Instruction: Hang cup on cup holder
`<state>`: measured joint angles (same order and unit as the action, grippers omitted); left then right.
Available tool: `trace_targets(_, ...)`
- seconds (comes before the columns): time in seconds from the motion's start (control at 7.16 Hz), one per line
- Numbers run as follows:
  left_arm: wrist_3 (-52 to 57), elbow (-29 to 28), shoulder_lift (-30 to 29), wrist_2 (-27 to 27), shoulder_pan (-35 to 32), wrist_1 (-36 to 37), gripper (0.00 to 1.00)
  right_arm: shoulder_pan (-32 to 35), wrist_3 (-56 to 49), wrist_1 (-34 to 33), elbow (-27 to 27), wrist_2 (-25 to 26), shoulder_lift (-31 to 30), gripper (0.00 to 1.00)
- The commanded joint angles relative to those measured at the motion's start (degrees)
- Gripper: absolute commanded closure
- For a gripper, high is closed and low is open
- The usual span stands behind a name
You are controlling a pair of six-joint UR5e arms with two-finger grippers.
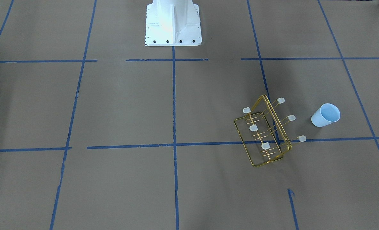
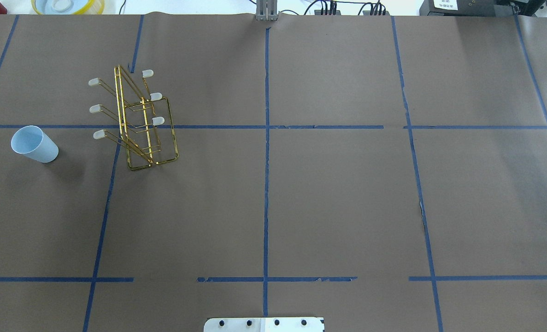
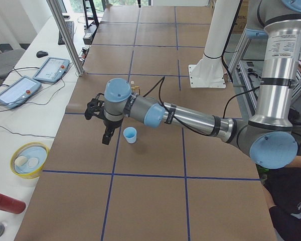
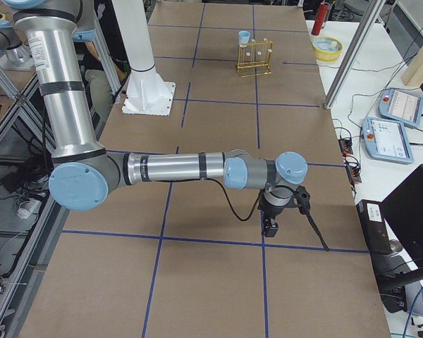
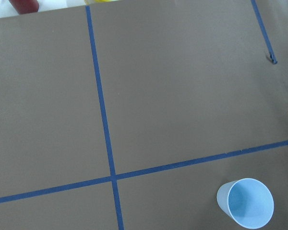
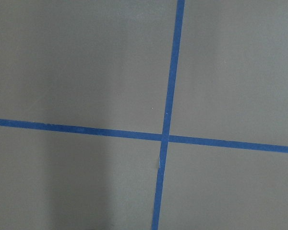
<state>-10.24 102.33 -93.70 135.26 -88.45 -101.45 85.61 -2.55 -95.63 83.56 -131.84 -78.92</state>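
Left gripper [image 3: 106, 134] hangs over the table [image 3: 155, 201] just beside the cup [image 3: 130, 134], with nothing in its grasp; its jaws are parted wide. The cup stands mouth up, near the cup holder [image 1: 266, 131] but apart from it, on the robot's left half. Right gripper [image 4: 271, 227] hovers well away from both, its jaws equally wide open. The step looks like reaching for the cup; come in level across the wall, squeeze the thin plastic lightly so it does not buckle, then invert it over a capped prong [image 1: 280, 100] on the cup's side.
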Motion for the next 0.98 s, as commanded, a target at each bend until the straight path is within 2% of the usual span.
trace_targets(0.0,-9.14,6.20,1.31,-6.04,5.01,-4.86,0.00,0.00,0.09,0.00,0.02,0.00,0.00,0.00)
trace_targets(0.28,-20.39,7.54,2.64,-13.67,10.20,-14.69,0.00,0.00,0.00,0.00,0.02,0.00,0.00,0.00)
trace_targets(0.56,-26.71,8.76,2.90,-20.18,15.55,-19.63,0.00,0.00,0.00,0.00,0.02,0.00,0.00,0.00)
trace_targets(0.84,-39.01,10.96,8.33,-32.64,24.68,-30.33,0.00,0.00,0.00,0.00,0.02,0.00,0.00,0.00)
